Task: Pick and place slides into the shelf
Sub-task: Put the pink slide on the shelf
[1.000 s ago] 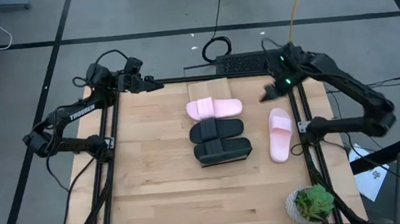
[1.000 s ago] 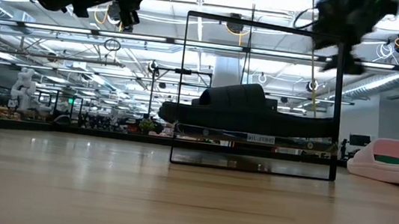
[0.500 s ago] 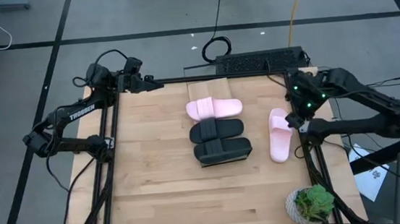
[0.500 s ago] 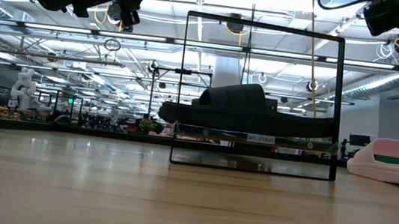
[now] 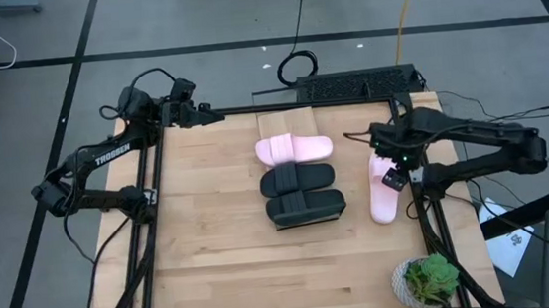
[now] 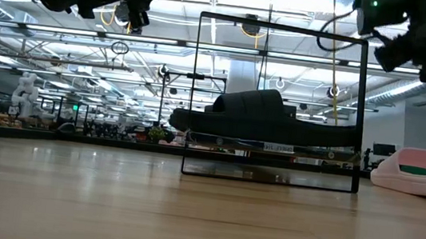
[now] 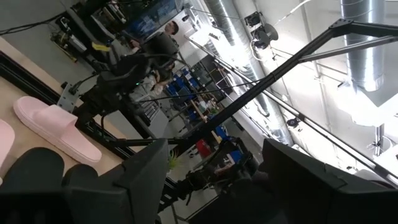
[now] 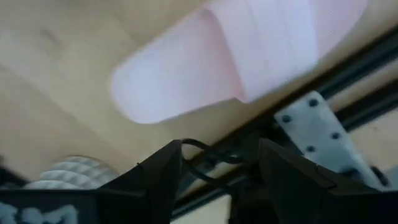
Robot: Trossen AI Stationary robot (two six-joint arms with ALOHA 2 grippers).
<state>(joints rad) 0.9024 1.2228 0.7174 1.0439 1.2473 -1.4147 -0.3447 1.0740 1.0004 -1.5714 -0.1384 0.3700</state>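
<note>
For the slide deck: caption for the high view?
Right gripper open above a pink slide; three slides mid-table; left gripper parked.

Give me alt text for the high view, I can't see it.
Right tool hangs open above a pale pink slide sandal near the wooden table's right edge. Three slides lie mid-table: pink, then two black. Left tool waits, far-left corner.

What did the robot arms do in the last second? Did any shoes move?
The right gripper swung from the table's back edge to just over the loose pink slide, jaws open, holding nothing. The left gripper and all four slides stayed put.
</note>
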